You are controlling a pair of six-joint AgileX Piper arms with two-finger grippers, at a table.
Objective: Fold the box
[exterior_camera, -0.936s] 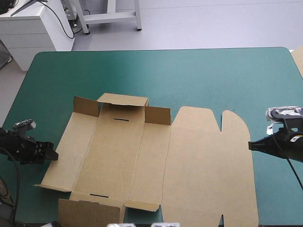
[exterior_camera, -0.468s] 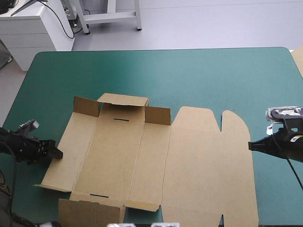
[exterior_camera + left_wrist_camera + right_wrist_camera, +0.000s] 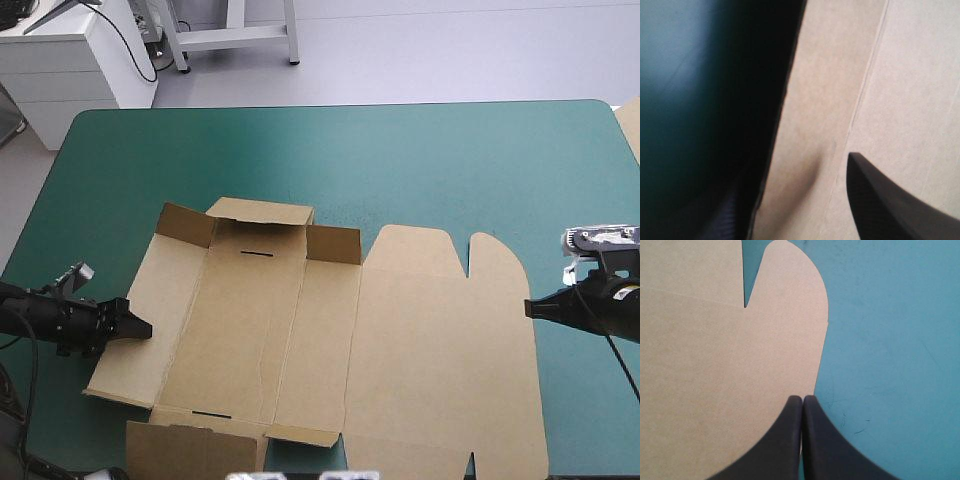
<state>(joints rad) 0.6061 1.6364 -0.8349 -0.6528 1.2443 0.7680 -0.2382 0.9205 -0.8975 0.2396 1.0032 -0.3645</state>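
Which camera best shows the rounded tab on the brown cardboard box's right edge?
The right wrist view: the rounded tab is large, curved edge and notch plain, ahead of the shut right gripper. The high view shows it small, at the brown box's far right corner. The left wrist view misses it.

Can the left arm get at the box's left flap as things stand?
Probably yes. The left gripper sits at the outer edge of the box's left flap, jaws apart, and the wrist view suggests the board's edge lies between them. Nothing on the teal-green cover blocks it.
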